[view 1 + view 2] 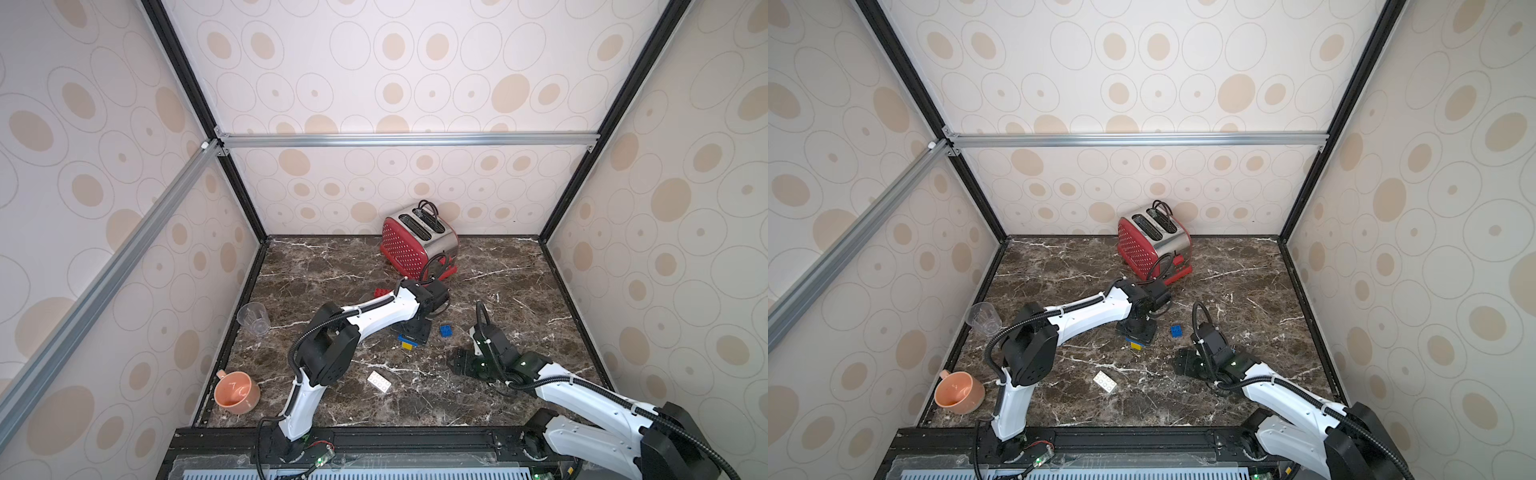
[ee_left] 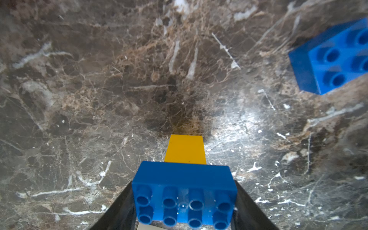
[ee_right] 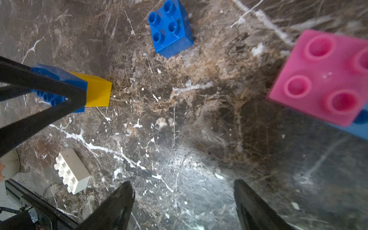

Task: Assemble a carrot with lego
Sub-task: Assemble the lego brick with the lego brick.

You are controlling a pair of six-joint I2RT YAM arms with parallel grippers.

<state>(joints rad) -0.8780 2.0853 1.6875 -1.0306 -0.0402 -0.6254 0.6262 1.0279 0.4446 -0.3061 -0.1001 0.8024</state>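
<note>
Several loose bricks lie round the work spot on the marble table (image 1: 519, 291): a small blue brick (image 1: 446, 330) just beside the left gripper (image 1: 409, 340), a white brick (image 1: 379, 381) nearer the front edge, a red brick (image 1: 380, 292) mostly hidden behind the left arm (image 1: 374, 316), and, in the right wrist view, a pink brick (image 3: 322, 77) sitting on a blue piece (image 3: 356, 129). Red toaster (image 1: 417, 241) stands at the back wall, its cord (image 1: 432, 266) looping down close to the left arm. Clear cup (image 1: 253, 318) and orange mug (image 1: 237, 392) sit by the left edge, well apart from the bricks. Left gripper points down, jaws clamped on a blue brick (image 2: 184, 179) with a yellow brick (image 2: 185, 149) joined under it, yellow end at the tabletop. Right gripper (image 3: 182, 182) hovers near, jaws wide apart, nothing between them.
</note>
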